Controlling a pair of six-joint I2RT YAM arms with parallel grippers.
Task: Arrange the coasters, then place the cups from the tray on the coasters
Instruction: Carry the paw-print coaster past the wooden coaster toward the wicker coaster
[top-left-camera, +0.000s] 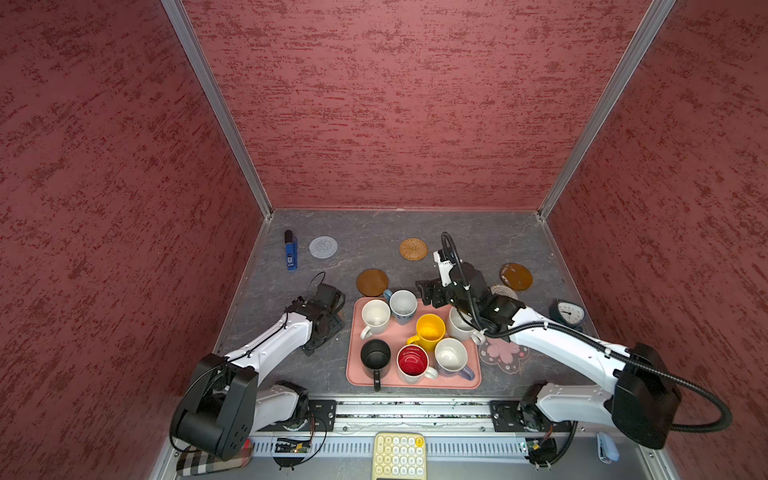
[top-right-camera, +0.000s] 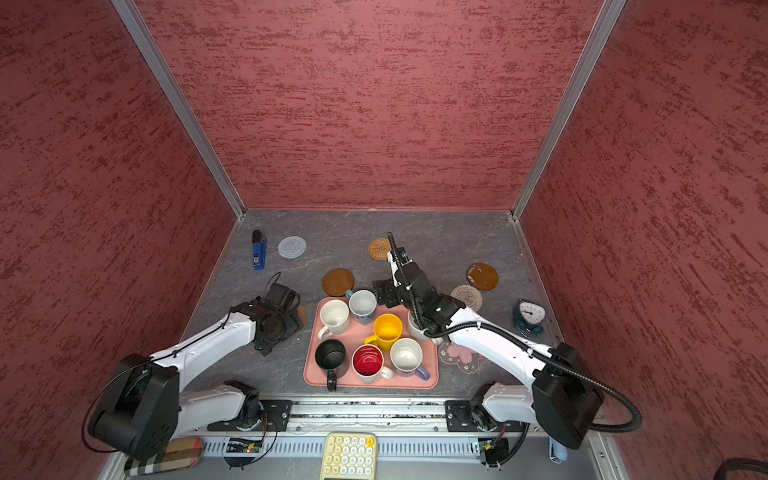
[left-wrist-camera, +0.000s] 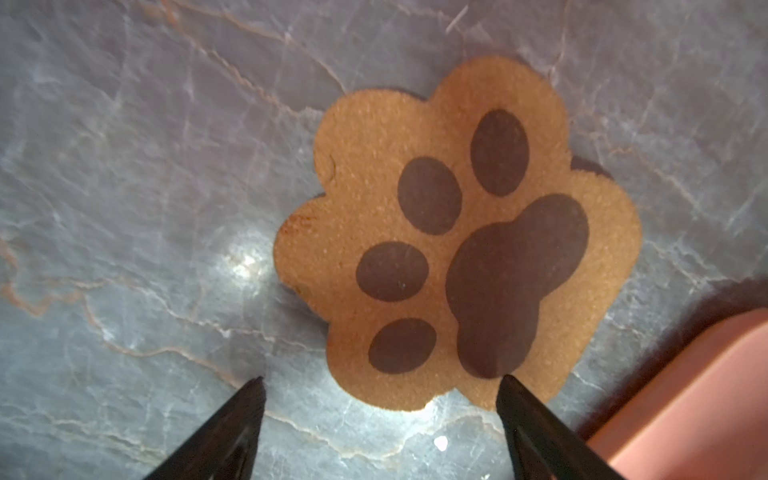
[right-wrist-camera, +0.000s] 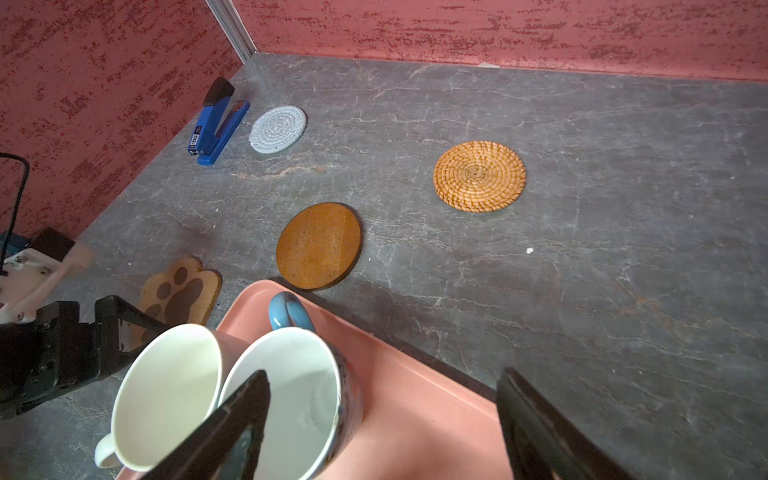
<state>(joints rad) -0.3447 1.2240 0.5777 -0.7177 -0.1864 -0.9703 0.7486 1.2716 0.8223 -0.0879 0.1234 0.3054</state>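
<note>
The salmon tray (top-left-camera: 449, 383) holds several cups: white (top-left-camera: 375, 316), blue (top-left-camera: 403, 305), yellow (top-left-camera: 430, 328), black (top-left-camera: 375, 355), red-inside (top-left-camera: 412, 361) and lavender (top-left-camera: 451, 355). Another white cup (top-left-camera: 459, 326) is half hidden under my right arm. My left gripper (left-wrist-camera: 382, 378) hangs open over the near edge of the paw coaster (left-wrist-camera: 457, 232), left of the tray. My right gripper (right-wrist-camera: 382, 372) is open above the tray's back edge, one finger over the blue cup (right-wrist-camera: 291, 395). Grey woven (top-left-camera: 323, 247), wicker (top-left-camera: 413, 248), brown (top-left-camera: 372, 282), brown (top-left-camera: 516, 276), beige (top-left-camera: 505, 291) and pink flower (top-left-camera: 505, 353) coasters lie around.
A blue stapler (top-left-camera: 291, 251) lies by the left wall near the grey coaster. A small clock (top-left-camera: 567, 316) stands at the right edge. A yellow keypad (top-left-camera: 399, 455) sits in front of the arm rail. Red walls close three sides.
</note>
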